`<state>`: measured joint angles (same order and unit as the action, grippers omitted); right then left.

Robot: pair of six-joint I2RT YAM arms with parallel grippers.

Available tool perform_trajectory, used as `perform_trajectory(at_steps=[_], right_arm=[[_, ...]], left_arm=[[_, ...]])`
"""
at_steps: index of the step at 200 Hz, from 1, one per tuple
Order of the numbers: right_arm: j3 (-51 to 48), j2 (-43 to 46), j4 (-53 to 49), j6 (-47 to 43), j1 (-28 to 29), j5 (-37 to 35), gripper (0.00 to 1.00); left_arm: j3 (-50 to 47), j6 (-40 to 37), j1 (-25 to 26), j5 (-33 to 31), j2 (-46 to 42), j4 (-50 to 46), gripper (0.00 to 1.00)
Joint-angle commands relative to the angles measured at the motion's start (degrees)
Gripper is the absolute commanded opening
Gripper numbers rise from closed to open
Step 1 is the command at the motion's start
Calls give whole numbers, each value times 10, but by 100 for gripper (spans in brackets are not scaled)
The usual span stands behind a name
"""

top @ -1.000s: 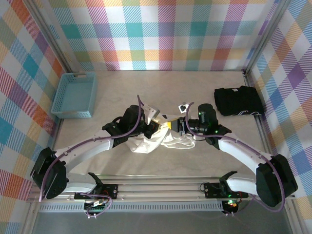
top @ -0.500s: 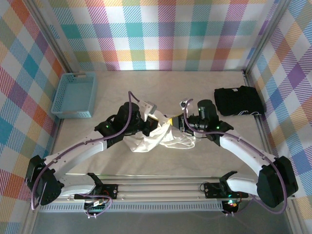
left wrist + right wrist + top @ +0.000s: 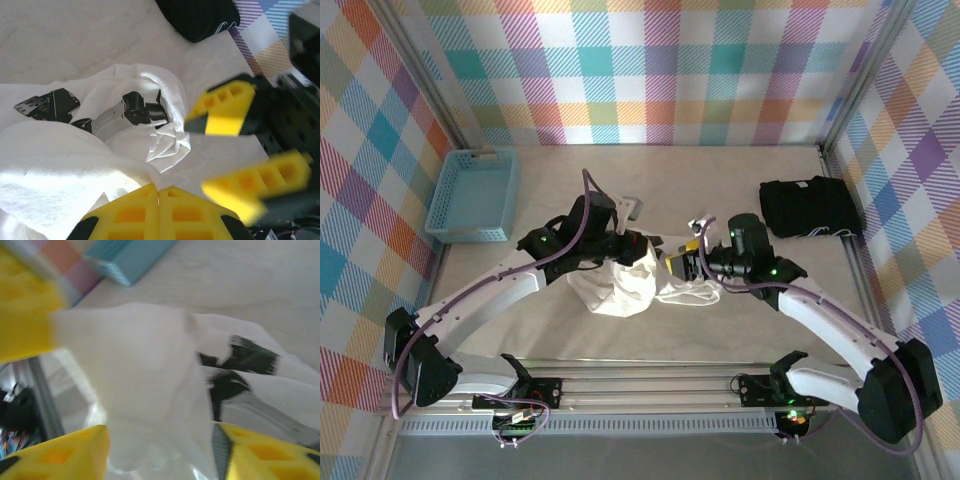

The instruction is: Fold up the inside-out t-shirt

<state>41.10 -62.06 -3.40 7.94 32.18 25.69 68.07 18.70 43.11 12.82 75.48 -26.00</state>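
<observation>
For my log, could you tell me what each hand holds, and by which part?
The left hand pinches a bunched fold of the t-shirt; the right hand is open, empty.

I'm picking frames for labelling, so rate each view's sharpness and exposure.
Top external: sharp and evenly lit, no glare. Left wrist: the inside-out t-shirt blows out to flat white at lower left, and the right gripper is smeared by motion blur. Right wrist: soft all over, the shirt too close to focus and the blue basket hazy at the top.
</observation>
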Motion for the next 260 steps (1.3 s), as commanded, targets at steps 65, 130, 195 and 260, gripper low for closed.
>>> perform_trajectory(at_steps=[65,130,195,260], right_arm=[[11,-108,138,45,54,-13,48],[-27,-88,241,96,9,129,0],[-36,-104,295,143,-23,155,0],[-34,-104,285,142,-29,154,0]], left_arm=[[25,10,6,-24,-10,-14,0],[-16,-19,-10,-244,-30,3,17],[-107,-36,-10,-147,-81,34,65],[-106,-42,-11,-50,-54,86,33]])
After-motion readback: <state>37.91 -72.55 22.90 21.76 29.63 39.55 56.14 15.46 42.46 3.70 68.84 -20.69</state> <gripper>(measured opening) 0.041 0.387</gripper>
